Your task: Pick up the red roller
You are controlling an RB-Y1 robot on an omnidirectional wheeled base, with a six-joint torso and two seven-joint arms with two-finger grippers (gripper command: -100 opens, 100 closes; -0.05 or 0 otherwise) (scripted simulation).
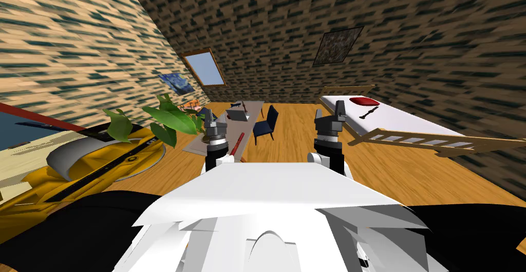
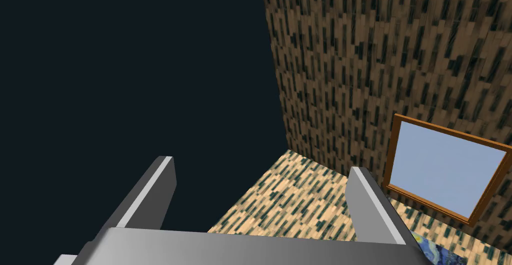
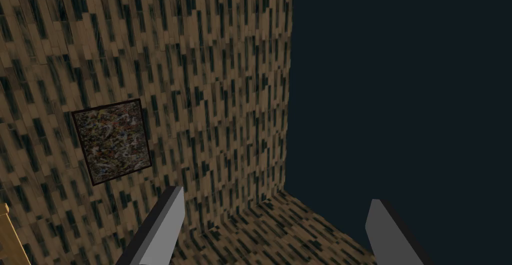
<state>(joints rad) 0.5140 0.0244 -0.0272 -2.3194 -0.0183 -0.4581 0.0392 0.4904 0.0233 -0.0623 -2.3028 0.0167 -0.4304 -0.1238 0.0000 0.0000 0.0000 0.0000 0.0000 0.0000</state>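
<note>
The red roller (image 1: 238,142) is a thin red stick lying on the near end of a long grey-brown table (image 1: 249,121), ahead and slightly left of me. My left gripper (image 1: 215,118) is raised in front of that table end, just left of the roller, and its fingers (image 2: 150,197) stand open with nothing between them. My right gripper (image 1: 329,113) is held up further right, over the wooden floor, well away from the roller. Its fingers (image 3: 162,229) are open and empty too.
A grey laptop (image 1: 237,114) and small items sit further along the table. A blue chair stands at its right side. A leafy plant (image 1: 165,117) and a yellow car-shaped object (image 1: 77,169) are to the left. A bed (image 1: 395,122) with a red pillow (image 1: 363,101) lies to the right.
</note>
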